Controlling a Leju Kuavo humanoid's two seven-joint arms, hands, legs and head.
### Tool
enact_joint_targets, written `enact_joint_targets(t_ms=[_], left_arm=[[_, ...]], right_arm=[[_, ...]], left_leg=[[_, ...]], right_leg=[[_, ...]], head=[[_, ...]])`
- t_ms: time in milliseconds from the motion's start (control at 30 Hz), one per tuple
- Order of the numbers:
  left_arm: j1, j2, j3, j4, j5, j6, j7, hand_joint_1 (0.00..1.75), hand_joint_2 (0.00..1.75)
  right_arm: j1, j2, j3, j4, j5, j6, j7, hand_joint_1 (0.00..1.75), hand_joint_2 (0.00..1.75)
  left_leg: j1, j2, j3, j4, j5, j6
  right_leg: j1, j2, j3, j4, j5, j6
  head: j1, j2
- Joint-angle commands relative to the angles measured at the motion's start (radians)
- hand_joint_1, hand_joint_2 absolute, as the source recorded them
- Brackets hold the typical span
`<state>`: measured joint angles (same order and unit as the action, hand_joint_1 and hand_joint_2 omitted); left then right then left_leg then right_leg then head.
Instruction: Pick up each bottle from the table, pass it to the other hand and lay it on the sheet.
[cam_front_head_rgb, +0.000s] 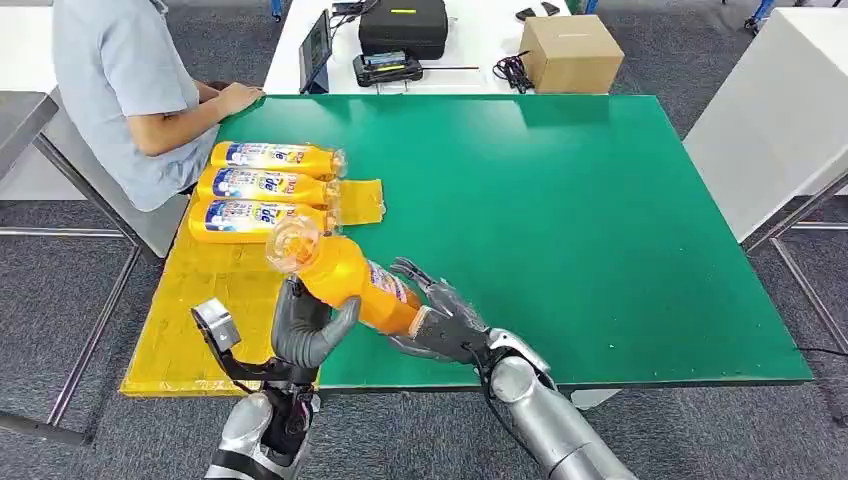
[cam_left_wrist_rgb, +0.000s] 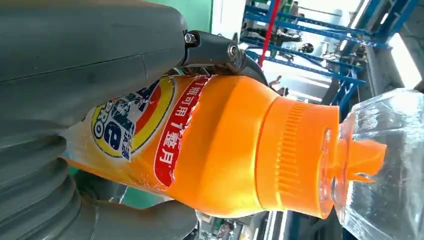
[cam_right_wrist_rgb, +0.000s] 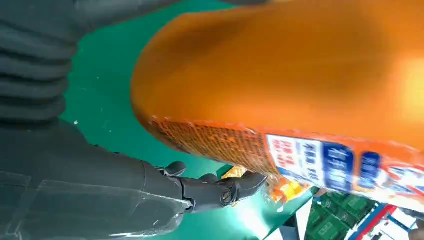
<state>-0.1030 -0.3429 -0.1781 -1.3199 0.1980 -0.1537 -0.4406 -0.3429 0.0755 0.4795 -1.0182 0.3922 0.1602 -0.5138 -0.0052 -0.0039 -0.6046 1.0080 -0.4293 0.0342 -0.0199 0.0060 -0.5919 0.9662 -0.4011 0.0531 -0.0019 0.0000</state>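
Observation:
An orange detergent bottle (cam_front_head_rgb: 350, 280) with a clear cap hangs tilted above the near edge of the green table (cam_front_head_rgb: 580, 220). My left hand (cam_front_head_rgb: 305, 330) grips its upper body from below; in the left wrist view the fingers (cam_left_wrist_rgb: 220, 50) wrap over the bottle (cam_left_wrist_rgb: 220, 145). My right hand (cam_front_head_rgb: 440, 320) sits at the bottle's base with its fingers spread. In the right wrist view a finger (cam_right_wrist_rgb: 220, 192) lies apart from the bottle (cam_right_wrist_rgb: 300, 75), with green table showing between them. Three like bottles (cam_front_head_rgb: 260, 185) lie side by side on the yellow sheet (cam_front_head_rgb: 200, 310).
A person (cam_front_head_rgb: 120, 90) sits at the table's far left corner, one hand resting on its edge. Behind the green table a white table carries a cardboard box (cam_front_head_rgb: 570, 52), a black case (cam_front_head_rgb: 403, 25) and cables. Another white table (cam_front_head_rgb: 770, 110) stands to the right.

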Motion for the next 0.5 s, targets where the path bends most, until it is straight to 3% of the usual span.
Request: enact_joint_targets(t_ms=[33, 67, 233, 367, 500], left_arm=[[-0.021, 0.037, 0.010, -0.068, -0.368, 0.265, -0.053, 1.75, 1.75], [-0.012, 0.024, 0.038, -0.109, -0.355, 0.242, -0.026, 1.75, 1.75], [0.002, 0.025, 0.123, -0.191, -0.539, 0.289, -0.012, 1.75, 1.75], [-0.006, 0.036, 0.177, -0.194, -0.844, 0.431, 0.020, 1.75, 1.75], [0.003, 0.040, 0.214, -0.190, -0.995, 0.479, 0.022, 1.75, 1.75]], right_arm=[[0.019, 0.006, -0.044, -0.024, 0.099, -0.101, 0.053, 0.00, 0.00], [0.032, 0.003, -0.049, -0.045, 0.110, -0.104, 0.056, 0.00, 1.75], [0.074, 0.002, -0.043, -0.116, 0.235, -0.157, 0.072, 0.00, 1.75], [0.100, 0.000, -0.050, -0.171, 0.256, -0.155, 0.083, 0.00, 1.75], [0.128, 0.003, -0.088, -0.228, 0.257, -0.160, 0.085, 0.00, 1.75]], left_leg=[[0.001, 0.000, 0.002, 0.000, -0.001, -0.002], [0.001, 0.000, 0.003, 0.000, -0.002, -0.002], [0.001, 0.002, 0.002, 0.000, -0.001, -0.001], [0.001, 0.001, 0.003, 0.000, -0.001, -0.002], [0.001, 0.002, 0.003, 0.000, -0.001, -0.002]], right_leg=[[0.001, -0.001, 0.002, 0.000, -0.001, -0.002], [0.002, -0.001, 0.003, 0.000, -0.002, -0.003], [0.001, 0.001, 0.001, 0.000, -0.001, -0.002], [0.001, 0.000, 0.002, 0.000, -0.001, -0.002], [0.001, 0.001, 0.003, 0.000, -0.001, -0.002]], head=[[0.000, 0.000], [0.000, 0.000], [0.000, 0.000], [0.000, 0.000], [0.000, 0.000]])
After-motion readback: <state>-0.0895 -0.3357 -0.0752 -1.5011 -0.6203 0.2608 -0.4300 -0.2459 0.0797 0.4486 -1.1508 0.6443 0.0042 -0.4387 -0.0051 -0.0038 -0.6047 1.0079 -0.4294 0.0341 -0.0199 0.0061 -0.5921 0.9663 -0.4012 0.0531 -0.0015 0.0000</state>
